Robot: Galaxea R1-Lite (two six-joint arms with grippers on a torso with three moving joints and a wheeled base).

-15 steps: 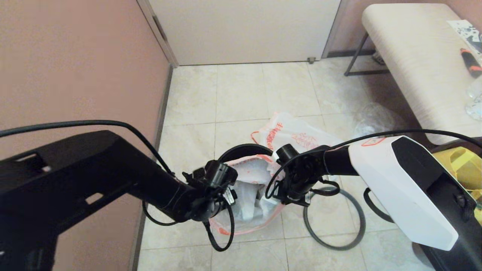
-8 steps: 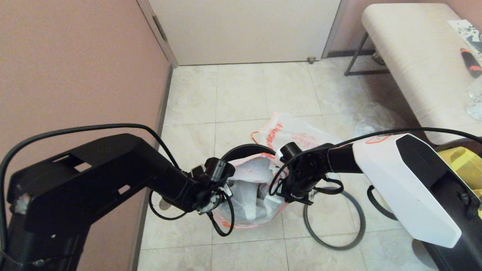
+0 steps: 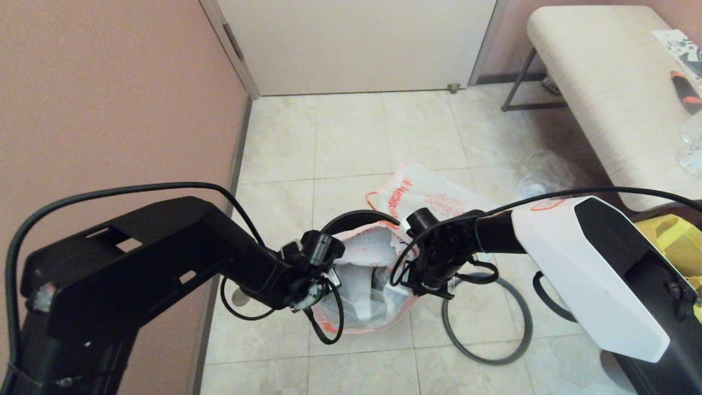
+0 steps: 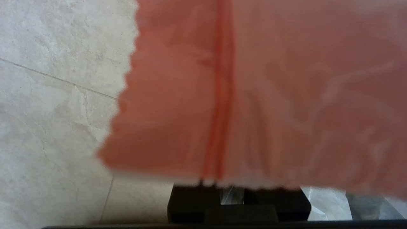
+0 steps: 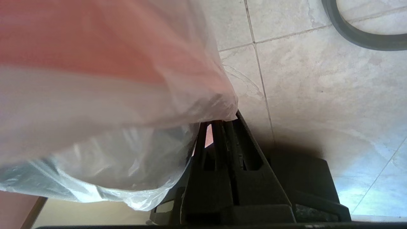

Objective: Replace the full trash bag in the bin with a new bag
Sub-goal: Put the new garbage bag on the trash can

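The full trash bag (image 3: 359,291), milky white with a pink-orange edge, hangs open between my two grippers. My left gripper (image 3: 322,285) is shut on its left edge; in the left wrist view the orange band (image 4: 222,95) fills most of the picture and thin film sits between the fingers of the left gripper (image 4: 232,192). My right gripper (image 3: 423,286) is shut on the right edge, and plastic bunches at the tips of the right gripper (image 5: 219,119). Only the back arc of the black bin (image 3: 351,218) shows behind the bag. The new bag (image 3: 428,198), red-printed, lies on the floor beyond.
A grey hoop (image 3: 488,359) lies on the tiles to the right of the bag. A padded bench (image 3: 603,93) stands at the far right with a yellow tote (image 3: 677,238) nearer me. The pink wall (image 3: 109,109) runs close along the left.
My left gripper has closed on the bag's left edge, and the left arm has dropped and shifted. The right gripper has kept its grip and barely moved.
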